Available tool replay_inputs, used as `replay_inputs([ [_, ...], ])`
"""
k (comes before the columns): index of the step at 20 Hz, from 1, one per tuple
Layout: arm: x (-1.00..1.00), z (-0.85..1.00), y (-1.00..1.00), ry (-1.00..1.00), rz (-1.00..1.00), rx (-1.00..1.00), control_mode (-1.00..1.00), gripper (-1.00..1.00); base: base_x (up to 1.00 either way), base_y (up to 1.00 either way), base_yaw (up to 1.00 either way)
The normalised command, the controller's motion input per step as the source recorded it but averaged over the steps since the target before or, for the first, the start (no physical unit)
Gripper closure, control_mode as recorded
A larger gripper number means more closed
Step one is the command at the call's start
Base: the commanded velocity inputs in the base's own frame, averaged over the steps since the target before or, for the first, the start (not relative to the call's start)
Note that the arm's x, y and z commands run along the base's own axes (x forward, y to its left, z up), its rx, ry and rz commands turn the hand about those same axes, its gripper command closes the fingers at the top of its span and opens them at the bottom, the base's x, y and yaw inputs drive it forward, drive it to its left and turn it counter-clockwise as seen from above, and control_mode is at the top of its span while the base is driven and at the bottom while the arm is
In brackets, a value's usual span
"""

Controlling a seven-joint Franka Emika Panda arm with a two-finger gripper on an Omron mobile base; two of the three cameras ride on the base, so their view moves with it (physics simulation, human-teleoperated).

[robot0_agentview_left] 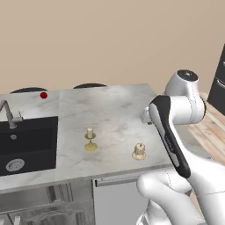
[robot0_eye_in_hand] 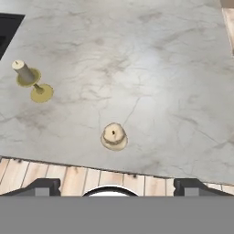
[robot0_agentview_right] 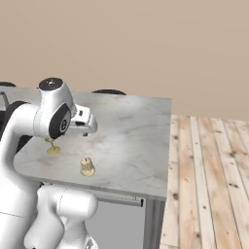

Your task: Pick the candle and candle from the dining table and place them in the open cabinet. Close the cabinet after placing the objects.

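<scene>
Two cream candles stand on the marbled dining table (robot0_agentview_left: 114,105). The thin candle (robot0_agentview_left: 90,139) (robot0_agentview_right: 52,147) (robot0_eye_in_hand: 26,74) sits on a slim gold stemmed holder right of the black sink. The squat candle (robot0_agentview_left: 139,151) (robot0_agentview_right: 87,167) (robot0_eye_in_hand: 114,136) rests on a tan base near the table's front edge. My gripper (robot0_agentview_right: 86,131) (robot0_eye_in_hand: 117,186) hovers above the table, over the front edge by the squat candle. It is open with nothing between its fingertips (robot0_eye_in_hand: 44,186). In the left base view my forearm hides most of the hand. The cabinet is partly in view.
A black inset sink (robot0_agentview_left: 26,143) with a grey faucet (robot0_agentview_left: 9,113) fills the table's left end. A small red ball (robot0_agentview_left: 43,95) lies near the back edge. Wooden floor (robot0_agentview_right: 209,185) lies right of the table, and a dark panelled front (robot0_agentview_left: 218,77) stands at the far right.
</scene>
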Motion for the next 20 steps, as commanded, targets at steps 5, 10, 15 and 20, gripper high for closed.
replay_inputs([
  [5, -0.06, -0.21, 0.03, 0.01, 0.00, 0.00, -1.00, -1.00, 0.00, 0.00, 0.00],
  [10, -0.01, -0.31, 0.14, 0.03, 0.00, 0.00, -1.00, -1.00, 0.00, 0.00, 0.00],
  [15, 0.03, -0.35, 0.15, 0.01, 0.00, 0.00, -1.00, -1.00, 0.00, 0.00, 0.00],
  [20, 0.01, -0.39, 0.03, 0.01, 0.00, 0.00, -1.00, -1.00, 0.00, 0.00, 0.00],
])
